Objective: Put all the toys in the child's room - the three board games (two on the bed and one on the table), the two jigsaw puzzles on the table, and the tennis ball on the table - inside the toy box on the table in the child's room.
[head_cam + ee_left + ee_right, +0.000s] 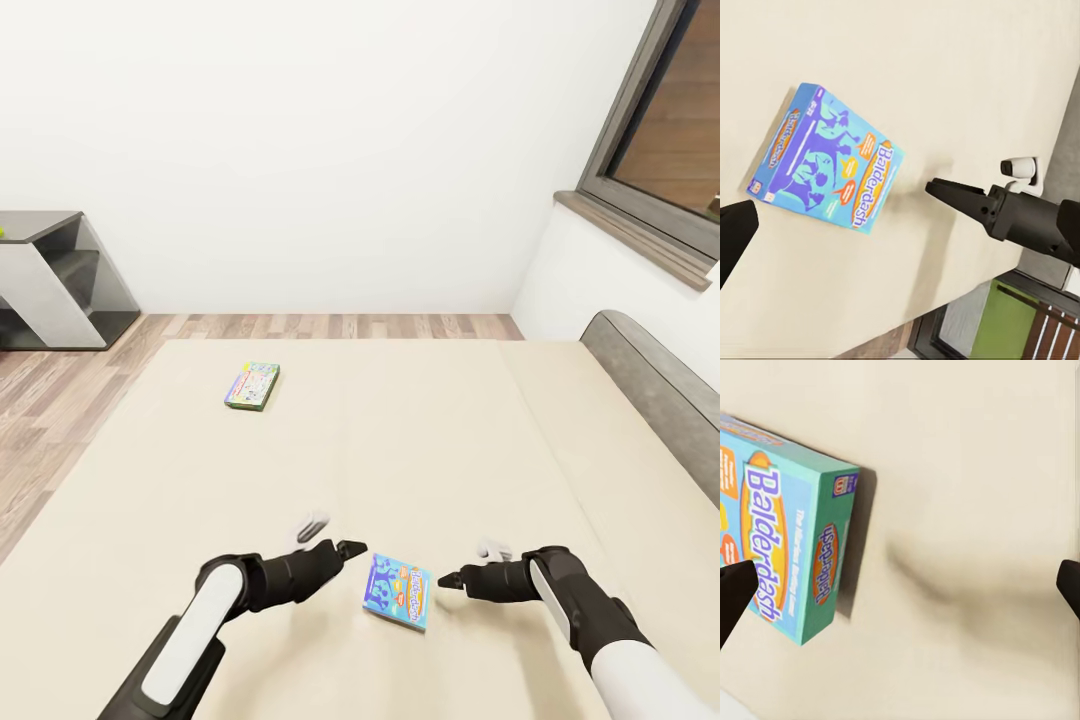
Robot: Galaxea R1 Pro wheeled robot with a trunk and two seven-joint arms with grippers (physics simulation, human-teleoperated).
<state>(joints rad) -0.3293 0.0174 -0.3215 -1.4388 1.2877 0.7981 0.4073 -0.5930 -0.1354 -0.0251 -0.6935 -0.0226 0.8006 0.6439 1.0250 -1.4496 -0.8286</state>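
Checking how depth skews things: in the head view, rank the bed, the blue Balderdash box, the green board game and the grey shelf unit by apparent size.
1. bed
2. grey shelf unit, cut off by the frame edge
3. blue Balderdash box
4. green board game, though it lies farther away, so the true sizes may match.

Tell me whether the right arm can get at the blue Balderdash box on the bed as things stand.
Probably yes. The right gripper sits just beside the Balderdash box, jaws open and pointing at it, and nothing lies between them on the bed. The left gripper flanks the opposite side without blocking.
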